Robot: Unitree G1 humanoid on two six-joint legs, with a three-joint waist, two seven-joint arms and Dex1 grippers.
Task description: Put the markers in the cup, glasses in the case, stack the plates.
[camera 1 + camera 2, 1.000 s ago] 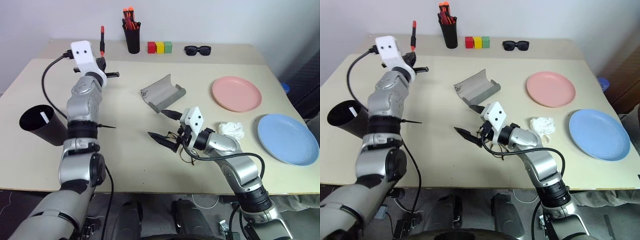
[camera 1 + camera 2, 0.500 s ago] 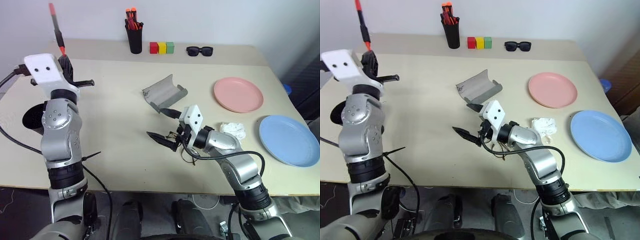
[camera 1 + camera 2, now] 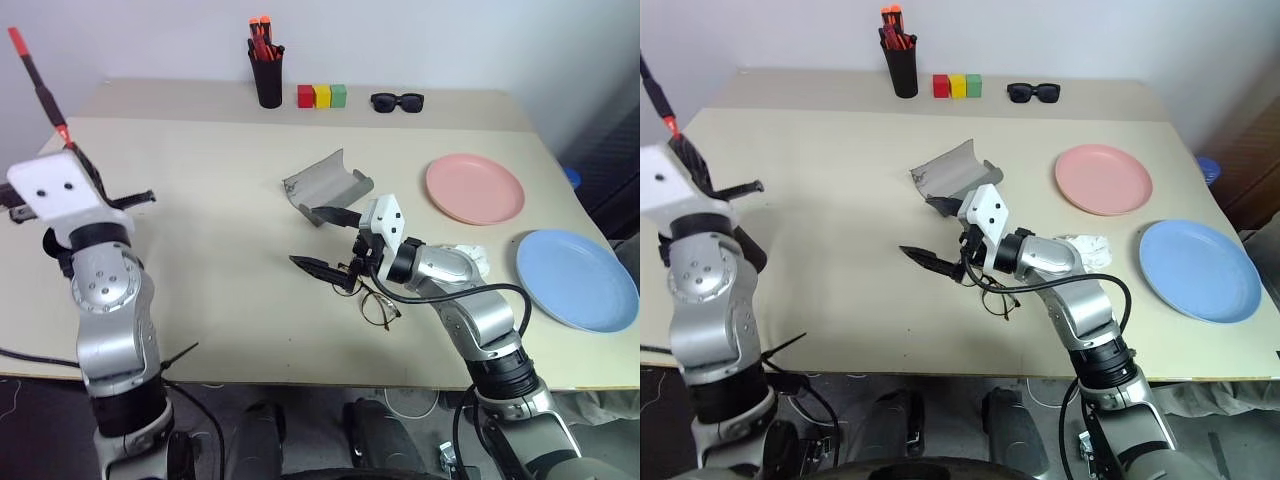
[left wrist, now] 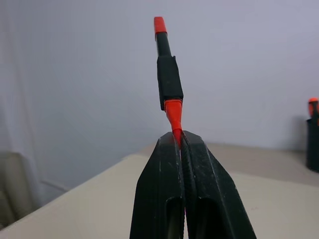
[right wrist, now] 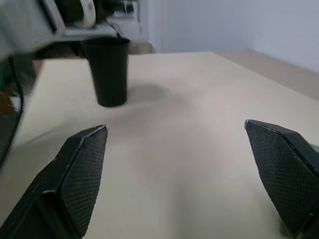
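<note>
Grey case (image 3: 327,185) lies open, empty, center frame; glasses (image 3: 372,303) on counter (image 3: 230,250) below it. Left tool (image 4: 180,142) pinches red marker (image 4: 167,74), upper left. Right tool (image 3: 322,240) spread wide. Cup (image 5: 108,70) contents can't tell.

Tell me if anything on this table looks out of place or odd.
A crumpled white wad lies on the table between the right arm and the blue plate; it belongs to no set. The grey case lies flap open, and the wire-frame glasses lie loose below the open right gripper.
</note>
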